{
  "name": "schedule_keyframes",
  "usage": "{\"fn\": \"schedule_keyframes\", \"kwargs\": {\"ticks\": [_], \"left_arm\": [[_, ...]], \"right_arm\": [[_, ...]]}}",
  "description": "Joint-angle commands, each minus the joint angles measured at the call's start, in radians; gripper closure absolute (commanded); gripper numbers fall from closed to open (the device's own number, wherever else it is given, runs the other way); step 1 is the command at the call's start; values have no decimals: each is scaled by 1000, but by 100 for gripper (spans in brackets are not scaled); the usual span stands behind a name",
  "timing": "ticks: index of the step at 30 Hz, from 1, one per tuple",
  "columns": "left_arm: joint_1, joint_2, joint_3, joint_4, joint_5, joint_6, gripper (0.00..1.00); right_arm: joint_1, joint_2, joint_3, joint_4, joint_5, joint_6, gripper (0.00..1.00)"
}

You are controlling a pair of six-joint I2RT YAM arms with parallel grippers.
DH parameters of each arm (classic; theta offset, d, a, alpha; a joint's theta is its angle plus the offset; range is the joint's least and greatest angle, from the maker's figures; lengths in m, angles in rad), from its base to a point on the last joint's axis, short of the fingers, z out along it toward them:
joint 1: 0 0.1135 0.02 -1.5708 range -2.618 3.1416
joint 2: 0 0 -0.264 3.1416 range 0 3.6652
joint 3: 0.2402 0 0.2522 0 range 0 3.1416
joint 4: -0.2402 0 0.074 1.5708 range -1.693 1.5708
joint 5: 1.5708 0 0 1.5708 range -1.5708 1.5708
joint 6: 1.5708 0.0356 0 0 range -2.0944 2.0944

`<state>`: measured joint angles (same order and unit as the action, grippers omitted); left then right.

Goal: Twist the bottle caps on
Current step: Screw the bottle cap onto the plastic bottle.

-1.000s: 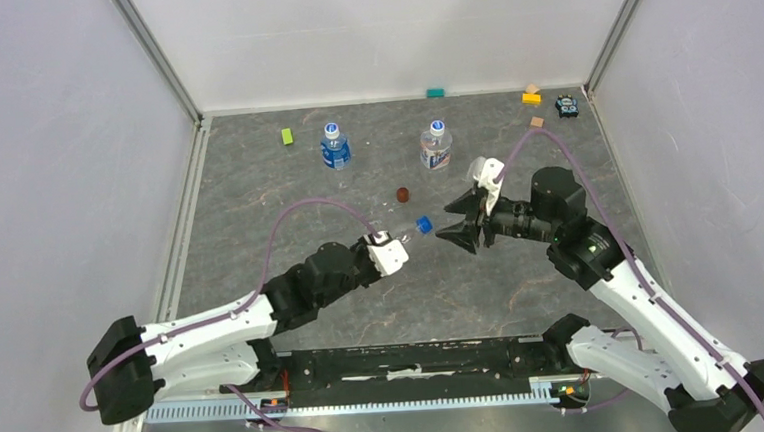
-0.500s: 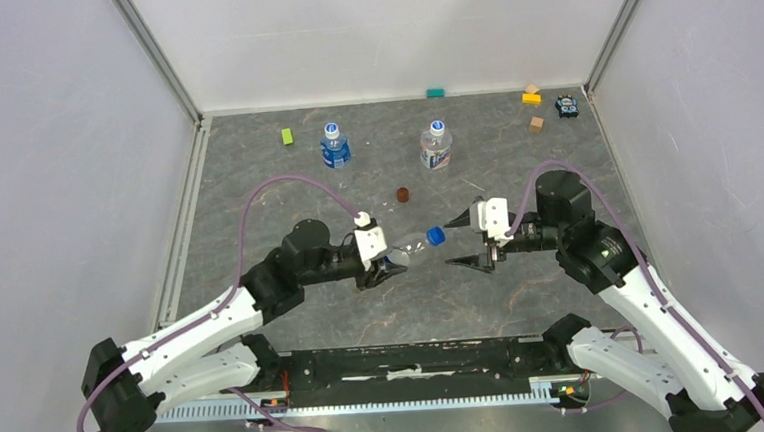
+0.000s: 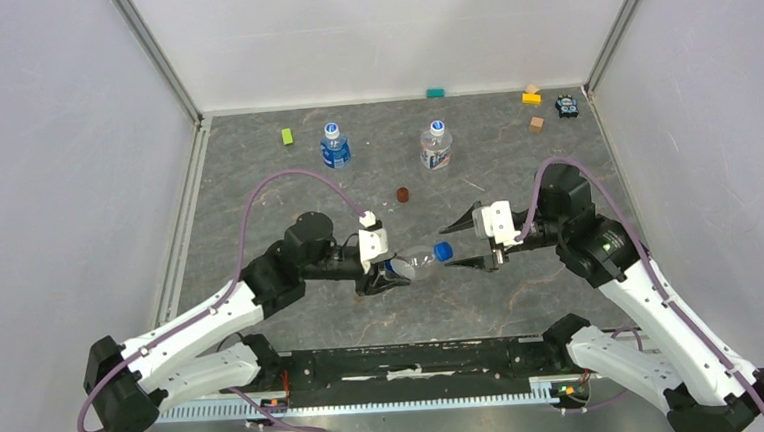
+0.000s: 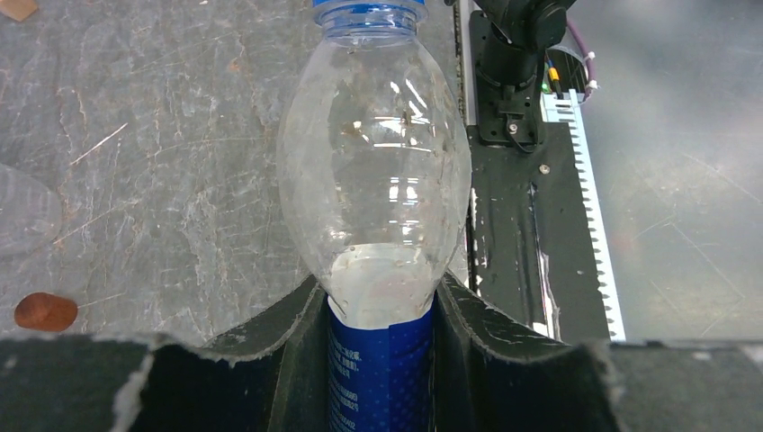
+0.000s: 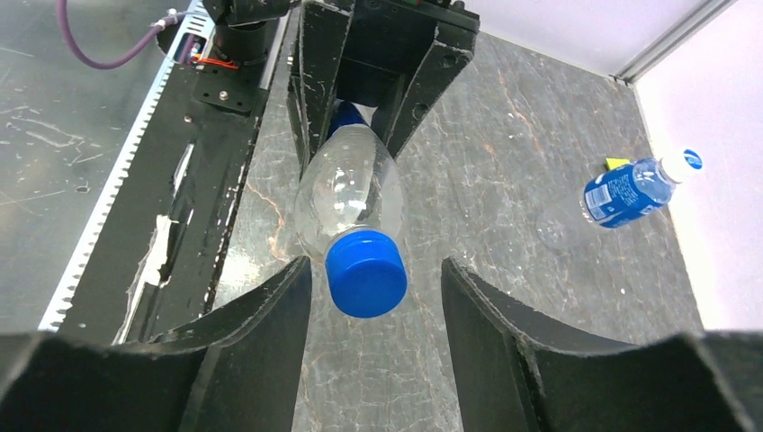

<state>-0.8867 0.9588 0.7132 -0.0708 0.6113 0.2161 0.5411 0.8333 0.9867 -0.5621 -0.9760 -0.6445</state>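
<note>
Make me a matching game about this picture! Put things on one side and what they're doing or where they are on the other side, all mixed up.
Things:
1. left hand
2. right hand
3. blue cap
4. green block

Places and states:
A. lying on the table, toward its far left corner
B. open, with one finger on each side of the cap
C. sitting on the mouth of the held bottle
D. shut on the label end of the bottle

Pairs: 1-D, 2-B, 3-C, 4-A

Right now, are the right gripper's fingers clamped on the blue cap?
No, both fingers stand clear of the blue cap, gaps either side.
</note>
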Motion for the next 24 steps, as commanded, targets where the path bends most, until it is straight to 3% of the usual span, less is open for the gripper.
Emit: {"fn": "schedule_keyframes", "kwargs": {"ticks": [1,9,16,21,24], "left_arm": [[5,8,52,7,47,-14,71],[5,6,60,8,56,-13,72],[5,8,66,39,44,-8,72],[-17,16,83,55,-59,22,72],[-89,11,88,57,-241,94,74]], "right_arm": [[-3,4,29,-30,-61,-63,41],[-3,20,15,-42,-85,-66,61],[-3,56,2,-28,-96,7,97],[-4,113,-2,48,-29,227,100],[-4,137,-18,126,40,419,100]]}}
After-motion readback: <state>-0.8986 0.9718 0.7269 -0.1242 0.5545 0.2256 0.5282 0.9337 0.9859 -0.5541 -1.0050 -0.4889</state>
